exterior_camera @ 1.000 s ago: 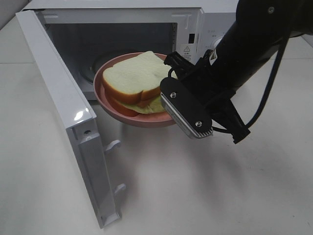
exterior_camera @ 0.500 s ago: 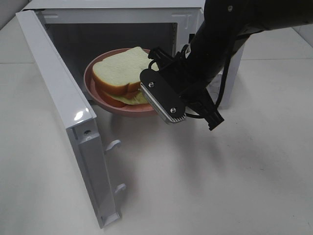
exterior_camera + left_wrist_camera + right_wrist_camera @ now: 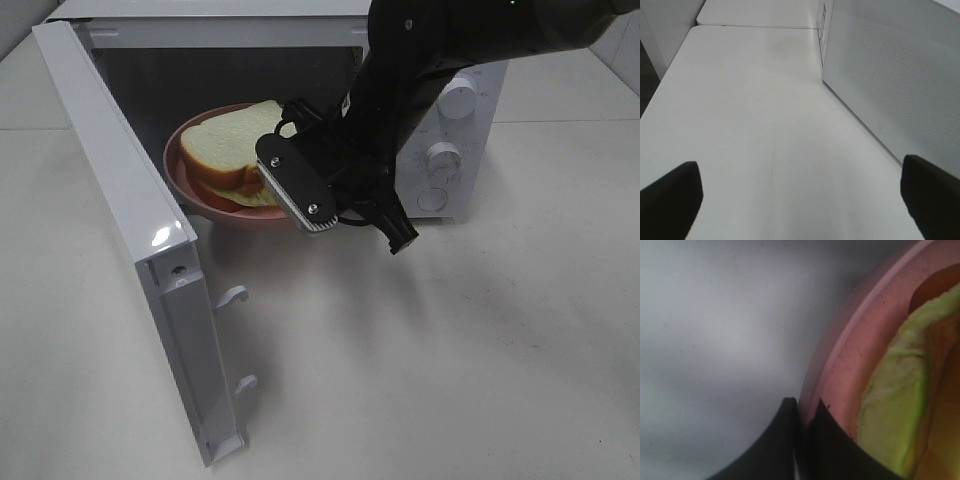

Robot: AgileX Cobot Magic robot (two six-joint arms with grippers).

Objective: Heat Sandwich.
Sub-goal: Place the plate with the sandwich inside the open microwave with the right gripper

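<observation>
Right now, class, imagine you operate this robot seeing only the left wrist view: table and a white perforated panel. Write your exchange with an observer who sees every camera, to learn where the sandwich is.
Operator: Where is the sandwich?
Observer: The sandwich sits on a pink plate at the mouth of the microwave.
Operator: What holds the plate?
Observer: The right gripper is shut on its rim.
Operator: And the door?
Observer: The door stands wide open, on the left of the high view.
</observation>
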